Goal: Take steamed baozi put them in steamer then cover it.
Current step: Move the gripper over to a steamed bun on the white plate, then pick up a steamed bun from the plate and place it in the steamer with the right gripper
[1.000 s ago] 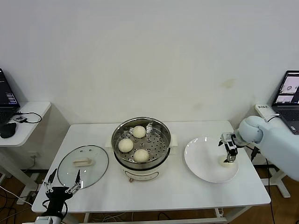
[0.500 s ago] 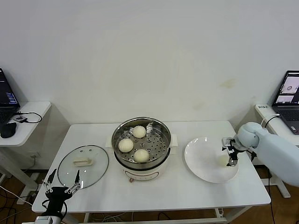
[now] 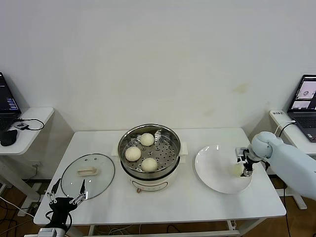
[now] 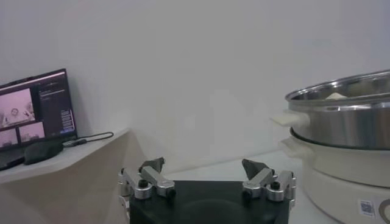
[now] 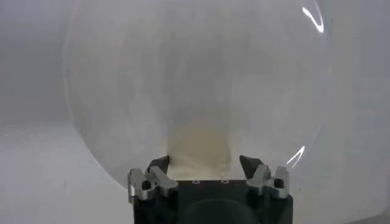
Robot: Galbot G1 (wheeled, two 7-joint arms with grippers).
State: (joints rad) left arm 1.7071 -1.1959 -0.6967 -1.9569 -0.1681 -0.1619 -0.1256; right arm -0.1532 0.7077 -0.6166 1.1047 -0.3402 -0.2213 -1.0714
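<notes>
Reaching down onto the white plate (image 3: 217, 170), the right gripper (image 3: 243, 166) straddles the last steamed baozi (image 3: 237, 169), which sits toward the plate's outer edge. From the wrist view the bun (image 5: 200, 146) sits right between the fingers (image 5: 254, 167), and they look close on either side of it, though I can't tell whether they have actually clamped onto it. Three buns (image 3: 141, 152) are already in on the perforated tray of the steamer (image 3: 148, 153) at mid-table. So this is the fourth pick, I'd say, the final bun before covering. The cover (image 3: 88, 175) lies flat on the table (image 3: 197, 207) to the steamer's left, handle up. The left gripper (image 3: 65, 195) hangs off the near edge by the cover, its fingers spread wide, holding nothing. Next move needs a firm but gentle squeeze, a clean lift, then a carry over the steamer's rim to the free spot on the tray.
</notes>
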